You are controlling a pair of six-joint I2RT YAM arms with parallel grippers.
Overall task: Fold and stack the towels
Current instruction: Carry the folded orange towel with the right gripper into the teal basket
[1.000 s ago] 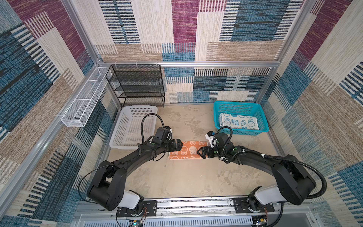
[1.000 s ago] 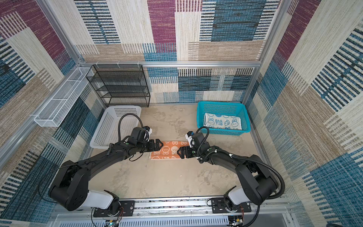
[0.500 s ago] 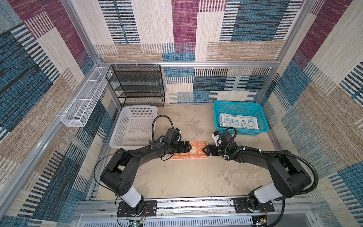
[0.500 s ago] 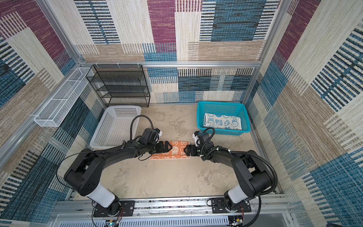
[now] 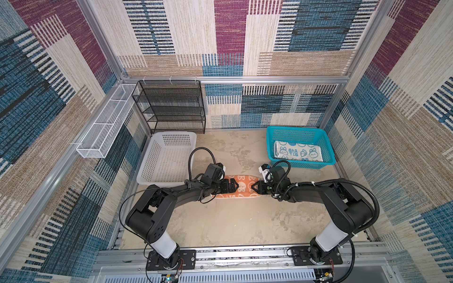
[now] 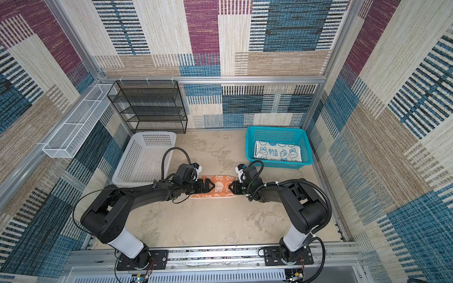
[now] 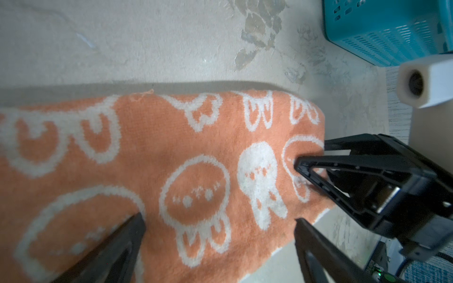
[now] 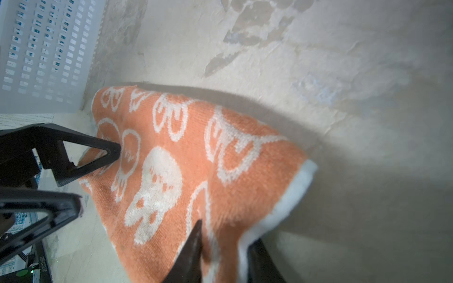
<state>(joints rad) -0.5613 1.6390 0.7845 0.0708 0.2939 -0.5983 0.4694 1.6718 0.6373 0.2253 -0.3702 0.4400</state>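
Observation:
An orange towel (image 5: pixel 244 186) (image 6: pixel 221 187) with white cartoon faces lies folded in a strip in the middle of the table. My right gripper (image 5: pixel 253 188) (image 6: pixel 231 188) (image 8: pixel 226 235) is shut on its right end, pinching the white-edged fold, and the cloth (image 8: pixel 196 159) rises toward the jaws. My left gripper (image 5: pixel 236 186) (image 6: pixel 212 185) (image 7: pixel 219 223) stands open over the left part of the towel (image 7: pixel 171 159), a finger on each side. A teal-white rabbit towel (image 5: pixel 297 154) (image 6: pixel 278 153) lies folded in the teal basket (image 5: pixel 297 128) (image 6: pixel 275 127).
A white perforated basket (image 5: pixel 171 134) (image 6: pixel 157 133) stands at the left, close to the left arm. A black mesh rack (image 5: pixel 171 107) (image 6: pixel 149 105) stands against the back wall. A white wire tray (image 5: pixel 105 122) hangs on the left wall.
The left gripper has moved inward along the orange towel and now stands close to the right one. The right gripper has gone from open to shut on the towel's right end. The left stays open.

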